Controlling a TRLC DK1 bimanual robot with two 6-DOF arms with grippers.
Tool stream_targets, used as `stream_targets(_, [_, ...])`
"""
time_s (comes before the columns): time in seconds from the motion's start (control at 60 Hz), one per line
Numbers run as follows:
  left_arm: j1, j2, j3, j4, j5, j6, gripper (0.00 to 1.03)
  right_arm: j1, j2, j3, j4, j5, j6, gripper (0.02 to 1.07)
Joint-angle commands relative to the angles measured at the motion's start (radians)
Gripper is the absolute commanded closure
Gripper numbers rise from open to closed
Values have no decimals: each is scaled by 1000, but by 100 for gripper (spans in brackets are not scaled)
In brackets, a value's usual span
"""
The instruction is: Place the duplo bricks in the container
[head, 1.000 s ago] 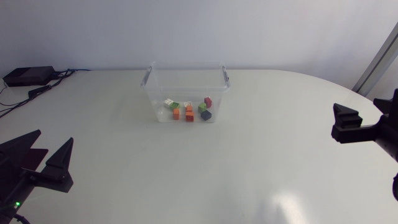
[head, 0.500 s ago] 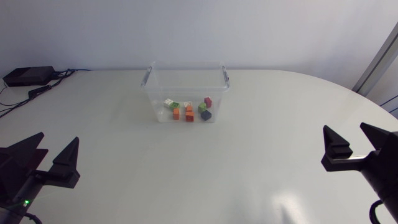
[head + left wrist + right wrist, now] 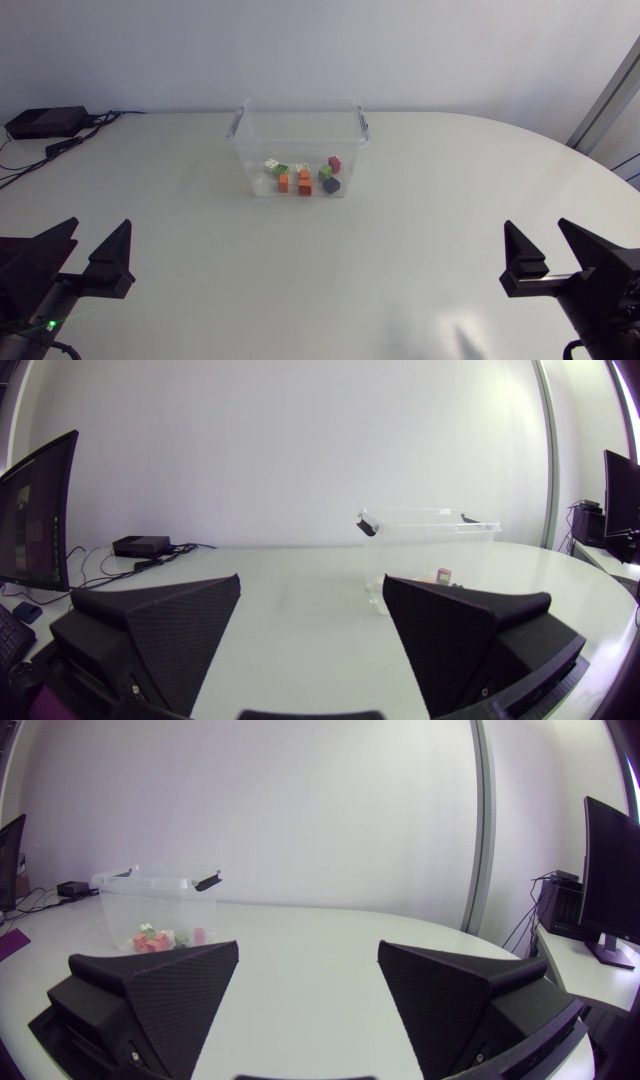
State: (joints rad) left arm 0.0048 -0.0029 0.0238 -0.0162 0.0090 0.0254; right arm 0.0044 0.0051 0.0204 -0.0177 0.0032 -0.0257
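Bricks point(image 3: 303, 177) of many colours lie in the clear container point(image 3: 298, 135), which stands toward the far side of the white table point(image 3: 400, 240). Orange, green, white, red and blue ones sit on its floor. The left gripper point(image 3: 97, 230) is at the near left, well apart from the container. Its two fingers are wide open and hold nothing. The right gripper point(image 3: 538, 230) is at the near right, wide open too, with nothing in it.

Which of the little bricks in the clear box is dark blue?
The dark blue brick sits nearest the container's front right corner, just in front of a green brick; it is the only blue one there.
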Motion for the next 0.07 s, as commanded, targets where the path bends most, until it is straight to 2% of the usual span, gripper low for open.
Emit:
stream_targets(0.0, [-5, 3, -24, 16, -9, -25, 4, -4, -5, -20, 18, -3, 26, 6])
stream_targets(0.05, [-5, 3, -24, 16, -9, -25, 4, -4, -5, -20, 18, -3, 26, 6])
